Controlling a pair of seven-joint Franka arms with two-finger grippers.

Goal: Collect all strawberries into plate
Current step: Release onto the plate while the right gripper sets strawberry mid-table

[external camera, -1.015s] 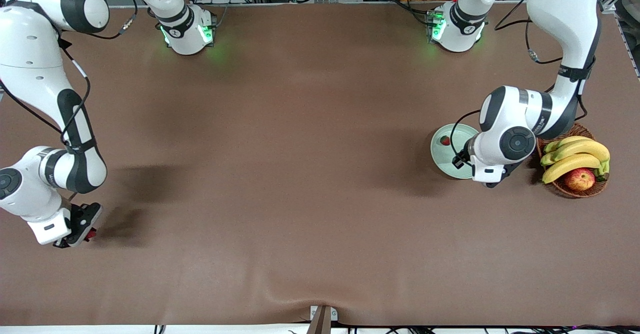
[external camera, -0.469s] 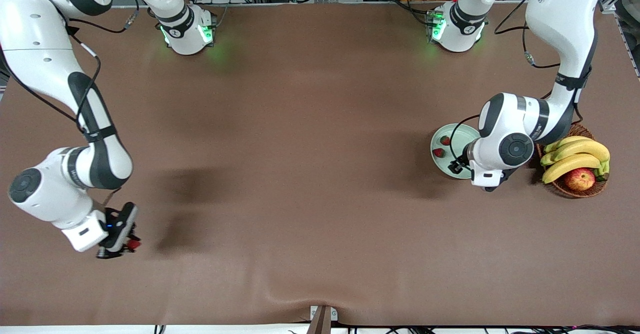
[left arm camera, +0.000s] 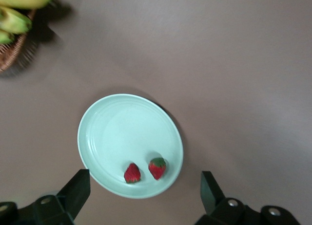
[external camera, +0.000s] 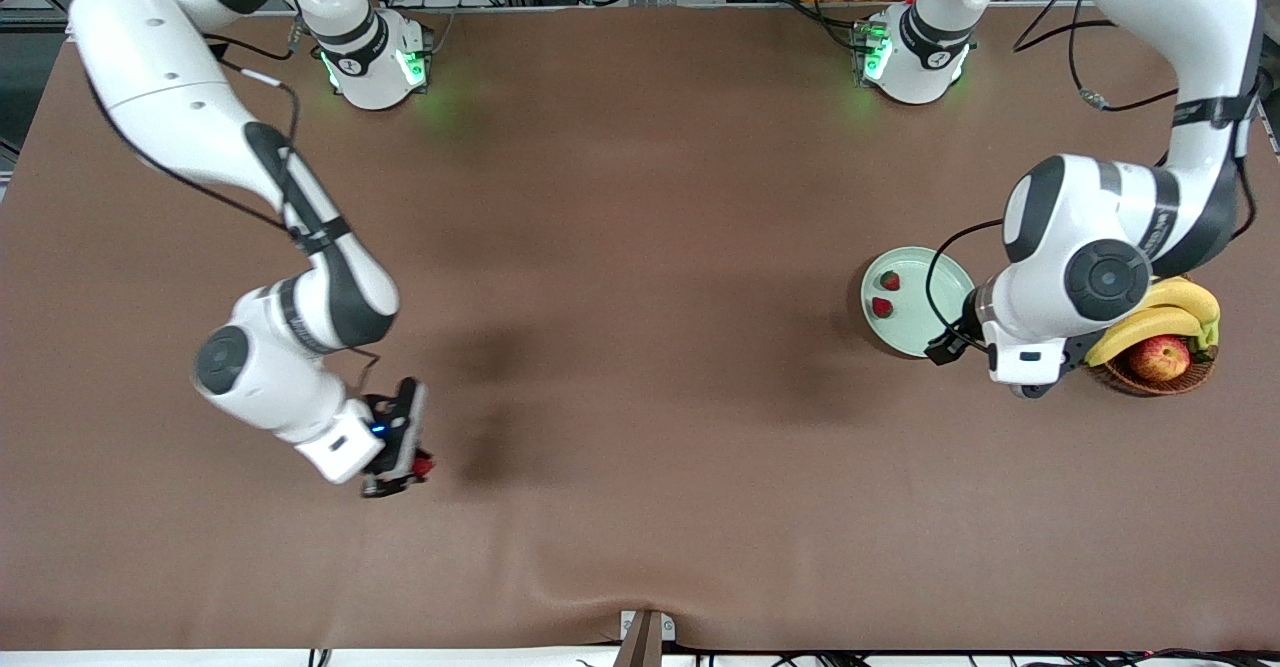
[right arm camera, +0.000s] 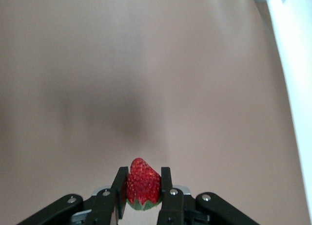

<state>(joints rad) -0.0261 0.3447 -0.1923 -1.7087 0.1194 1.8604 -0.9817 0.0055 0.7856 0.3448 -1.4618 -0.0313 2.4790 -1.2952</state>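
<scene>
The pale mint-green plate [external camera: 912, 327] lies toward the left arm's end of the table, beside the fruit basket. Two strawberries [external camera: 889, 281] [external camera: 881, 306] lie in it; the left wrist view shows the plate [left arm camera: 117, 127] and both berries [left arm camera: 132, 173] [left arm camera: 157, 167]. My left gripper [external camera: 1005, 382] is open and empty, above the plate's edge nearest the basket; its fingers [left arm camera: 78, 188] stand wide apart. My right gripper [external camera: 410, 467] is shut on the third strawberry [external camera: 424, 465], held above bare table toward the right arm's end. The right wrist view shows this berry [right arm camera: 142, 183] clamped between the fingers.
A brown wicker basket [external camera: 1150, 379] with bananas [external camera: 1150, 322] and a red-yellow apple [external camera: 1159, 357] stands beside the plate at the left arm's end. A brown cloth covers the table, with a wrinkle near the front edge [external camera: 600, 577].
My right gripper has carried the strawberry from the right arm's end toward the table's middle. My left gripper has drawn back from over the plate toward the basket, leaving a second strawberry in the plate.
</scene>
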